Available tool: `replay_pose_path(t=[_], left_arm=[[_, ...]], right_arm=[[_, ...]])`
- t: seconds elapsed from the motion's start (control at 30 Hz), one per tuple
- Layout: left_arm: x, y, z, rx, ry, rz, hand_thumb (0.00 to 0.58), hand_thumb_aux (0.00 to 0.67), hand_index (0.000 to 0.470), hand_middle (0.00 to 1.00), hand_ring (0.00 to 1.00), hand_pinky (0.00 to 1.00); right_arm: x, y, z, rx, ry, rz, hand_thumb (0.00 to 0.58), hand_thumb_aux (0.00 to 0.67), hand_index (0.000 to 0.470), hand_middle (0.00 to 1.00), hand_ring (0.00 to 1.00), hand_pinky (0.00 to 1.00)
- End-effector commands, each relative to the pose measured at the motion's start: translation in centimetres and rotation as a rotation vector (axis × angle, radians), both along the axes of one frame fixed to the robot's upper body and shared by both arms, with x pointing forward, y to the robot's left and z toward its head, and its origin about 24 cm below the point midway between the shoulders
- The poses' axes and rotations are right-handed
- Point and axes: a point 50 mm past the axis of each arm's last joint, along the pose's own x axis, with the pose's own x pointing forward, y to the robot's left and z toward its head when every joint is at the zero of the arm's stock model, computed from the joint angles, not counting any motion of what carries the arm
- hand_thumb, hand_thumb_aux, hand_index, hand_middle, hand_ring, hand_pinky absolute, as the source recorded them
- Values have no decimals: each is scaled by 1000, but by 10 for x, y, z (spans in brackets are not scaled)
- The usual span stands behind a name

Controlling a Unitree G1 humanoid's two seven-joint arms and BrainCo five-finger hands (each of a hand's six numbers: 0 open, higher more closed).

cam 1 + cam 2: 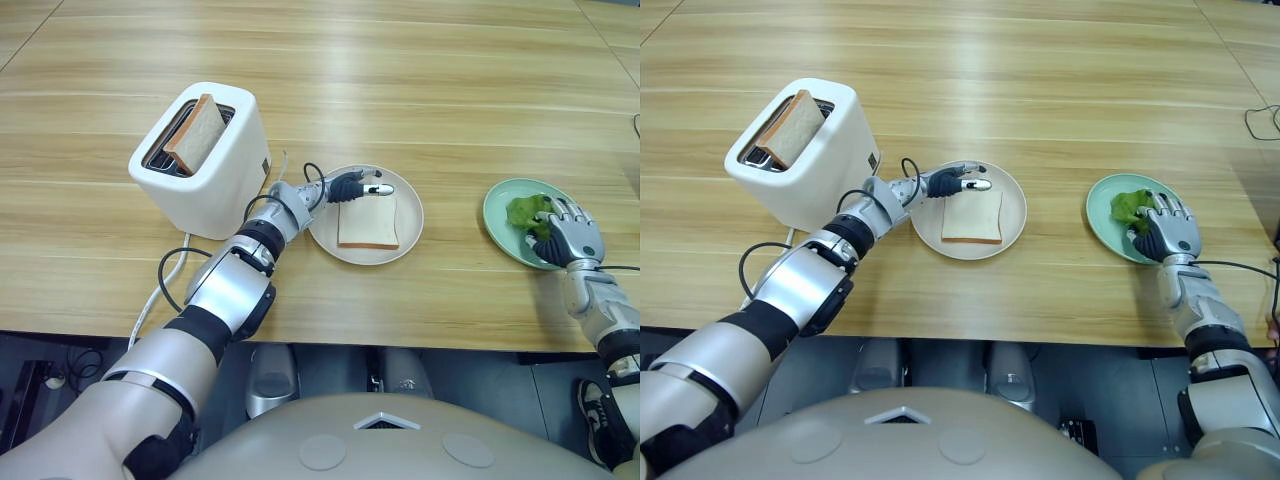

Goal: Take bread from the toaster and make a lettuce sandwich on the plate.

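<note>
The wooden tabletop [420, 80] fills the frame down to its near edge. At the upper left stands a white toaster [215, 185], its slots running from lower left to upper right. A bread slice [197, 135] sticks up from it, leaning, with its lower part hidden inside. A beige plate [330, 245] sits centre frame with a second slice [368, 222] lying flat on it, crust edges square to the frame. At the right is a green plate [497, 225] holding lettuce [527, 213], partly covered by the right robot hand [570, 238]. Whether that hand grips the leaf I cannot tell. The left robot hand [358, 187] hovers at the flat slice's far edge, fingers stretched out, pinching nothing.
</note>
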Motion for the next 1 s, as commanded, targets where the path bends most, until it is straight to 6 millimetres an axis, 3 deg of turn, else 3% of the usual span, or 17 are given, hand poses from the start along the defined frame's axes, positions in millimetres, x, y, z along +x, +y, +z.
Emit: replay_pose_path(t=[0.03,0.1,0.27,0.4,0.57,0.8,1.0], left_arm=[[2,7,-2,72,-50,10,0,0,0,0,0,0],[3,10,0,82,-80,7,0,0,0,0,0,0],[4,15,9,5,-123,-9,0,0,0,0,0,0],[4,19,24,-183,-115,-20,0,0,0,0,0,0],[5,35,57,-471,-188,-9,0,0,0,0,0,0],[-22,59,103,-812,-359,-47,0,0,0,0,0,0],[-50,89,127,-847,-547,18,0,0,0,0,0,0]], right_arm=[[0,-1,13,7,-88,9,580,670,460,0,0,0],[1,0,21,11,-149,21,579,638,438,0,0,0],[2,14,42,93,-285,88,580,670,460,0,0,0],[3,29,56,178,-367,154,580,670,460,0,0,0],[7,48,68,226,-410,231,580,670,460,0,0,0],[25,83,83,268,-440,360,580,670,460,0,0,0],[62,136,83,295,-398,519,580,670,460,0,0,0]])
